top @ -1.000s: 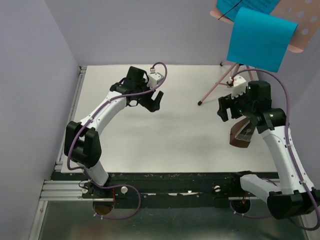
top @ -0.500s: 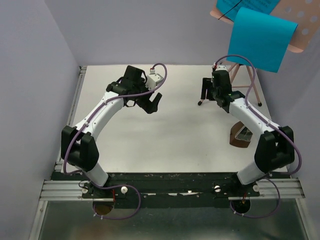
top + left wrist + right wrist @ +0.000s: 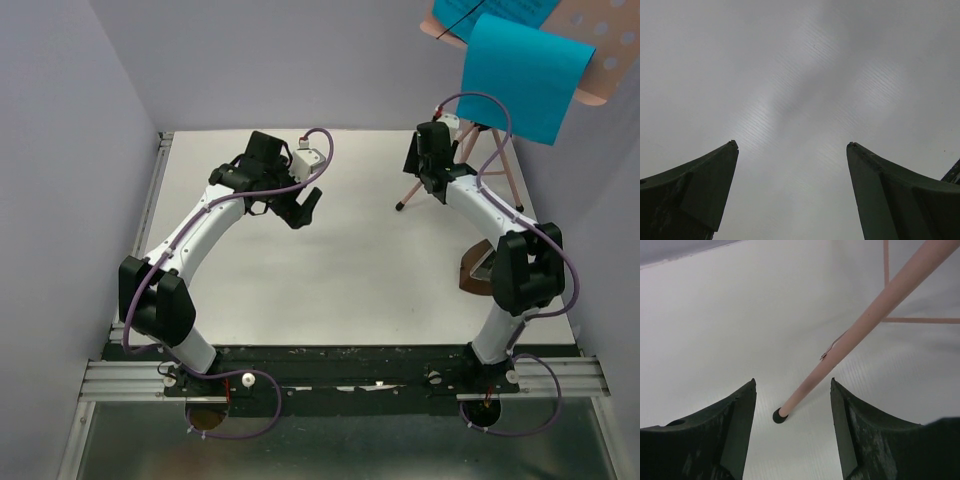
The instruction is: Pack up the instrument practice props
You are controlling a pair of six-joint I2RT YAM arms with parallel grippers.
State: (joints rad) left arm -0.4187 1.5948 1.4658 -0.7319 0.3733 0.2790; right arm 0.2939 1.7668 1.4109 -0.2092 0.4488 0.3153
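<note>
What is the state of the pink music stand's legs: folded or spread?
Spread. From above, its legs slant apart to separate spots on the table; the right wrist view shows one leg angled outward.

— How is the left gripper set?
— Fingers spread wide, pointing down; the left arm arches behind it, elbow bent.
— And the right gripper?
— Parted too, tipped downward, with the right arm stretched far behind it.
</note>
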